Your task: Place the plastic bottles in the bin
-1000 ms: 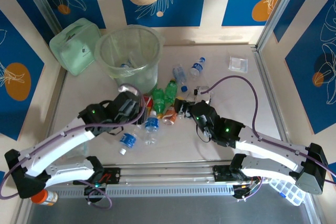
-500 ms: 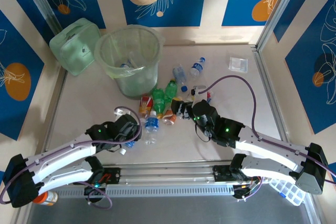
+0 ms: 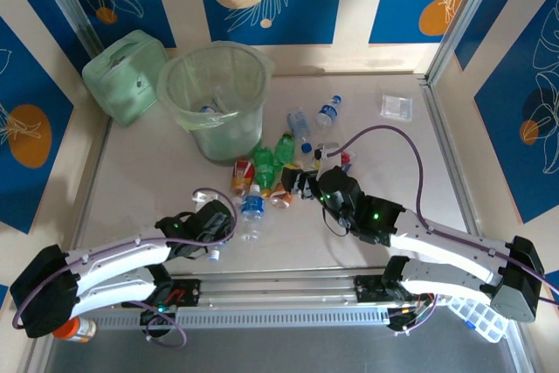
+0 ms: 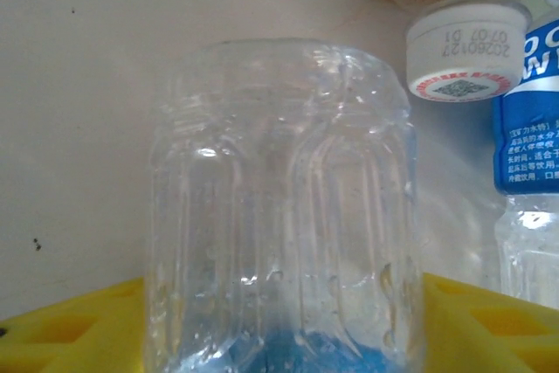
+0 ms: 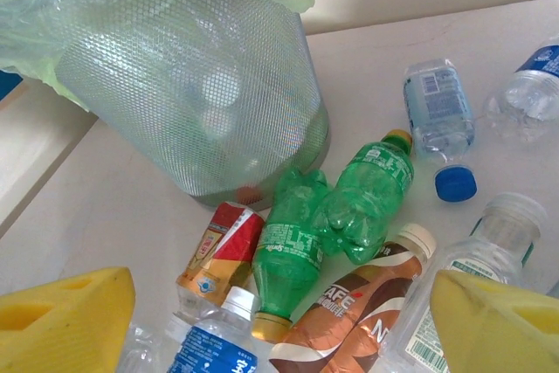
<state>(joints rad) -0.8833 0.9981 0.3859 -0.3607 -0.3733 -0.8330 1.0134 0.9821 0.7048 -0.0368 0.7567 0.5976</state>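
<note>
Left gripper (image 4: 284, 312) straddles the clear bottle (image 4: 279, 181) on the table (image 4: 79, 85) near its base, clamped or not I cannot tell; you're picking up, so secure it, then lift it to the bin (image 3: 225, 135).

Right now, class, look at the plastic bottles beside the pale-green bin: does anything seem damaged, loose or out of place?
A small round blue cap sits on the neck of a clear plastic bottle with a pale-blue label; that bottle looks capped.
</note>
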